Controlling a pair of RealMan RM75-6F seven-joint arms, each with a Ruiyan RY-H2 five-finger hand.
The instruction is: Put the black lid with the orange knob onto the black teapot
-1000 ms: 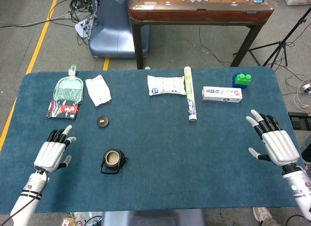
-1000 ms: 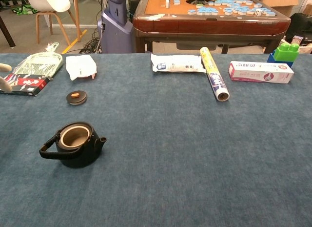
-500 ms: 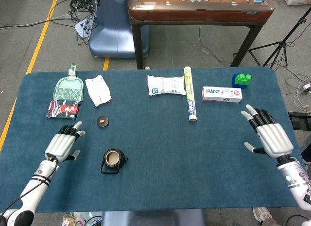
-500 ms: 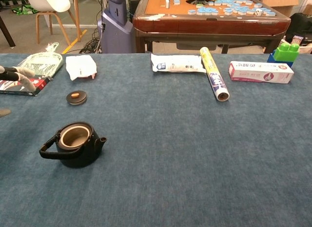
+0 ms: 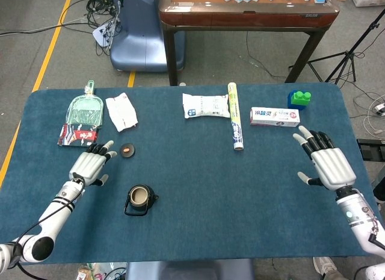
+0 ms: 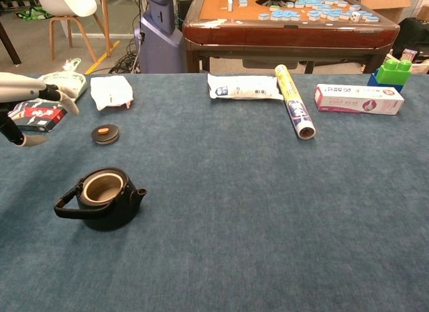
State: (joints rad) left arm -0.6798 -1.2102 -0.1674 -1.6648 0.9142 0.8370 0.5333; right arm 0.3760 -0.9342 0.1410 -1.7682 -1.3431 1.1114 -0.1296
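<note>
Here, one lid (image 5: 127, 150), one teapot (image 5: 139, 199)

L hand (image 6: 27, 100) open, left of lid (image 6: 105, 133); teapot (image 6: 102, 198) uncovered.

On the bench (image 5: 198, 232) — one teapot (image 5: 139, 200), one lid (image 5: 127, 150), one roll (image 5: 234, 116), one toothpaste box (image 5: 275, 117), two white packets (image 5: 205, 105) (image 5: 121, 111), two hands (image 5: 89, 168) (image 5: 328, 164).

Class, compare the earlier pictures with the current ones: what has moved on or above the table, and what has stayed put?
The left hand has advanced across the table toward the black lid, open and not yet touching it. The right hand has drifted slightly forward and inward, also open. The lid, the black teapot and the other items have not moved.
</note>
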